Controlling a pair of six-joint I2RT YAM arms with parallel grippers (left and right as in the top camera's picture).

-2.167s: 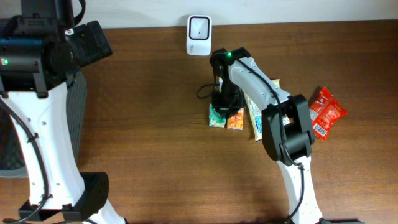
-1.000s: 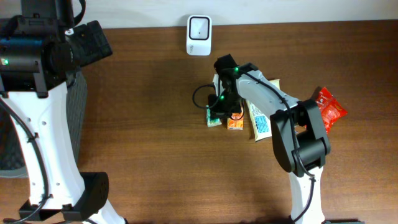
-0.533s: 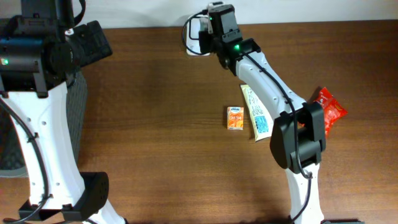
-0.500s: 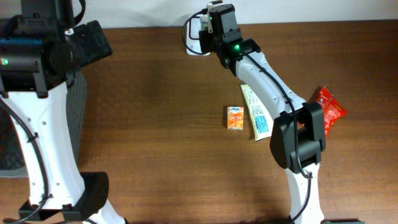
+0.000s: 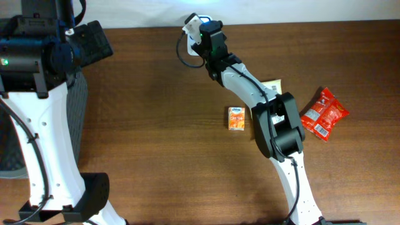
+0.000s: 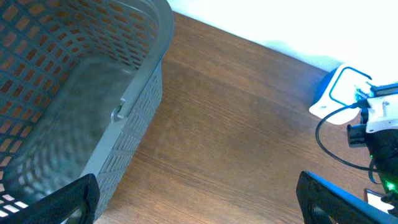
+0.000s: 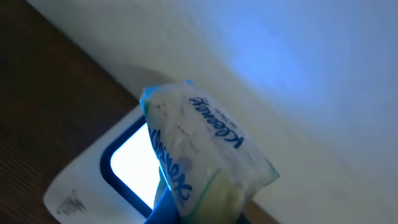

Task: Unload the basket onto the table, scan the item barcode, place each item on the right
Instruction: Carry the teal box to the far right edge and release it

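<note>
right gripper (image 5: 201, 28): clamping the kleenex pack (image 7: 205, 158)
kleenex pack: hanging just over the scanner (image 7: 102, 174) window
left gripper (image 6: 196, 186): standing wide apart beside the basket (image 6: 93, 93)

The right hand (image 7: 189, 213), seen only at the bottom edge, grips a white Kleenex pack (image 7: 205, 155) w/ blue print. The pack is tilted, in front of the scanner (image 7: 87, 180) w/ lit window. Brown surface (image 7: 37, 68) at left; pale wall (image 7: 298, 62) w/ blue glow behind.

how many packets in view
4: Kleenex pack in the right gripper at the scanner; orange pack and red packet on the table; cream packet mostly hidden under the right arm.
</note>
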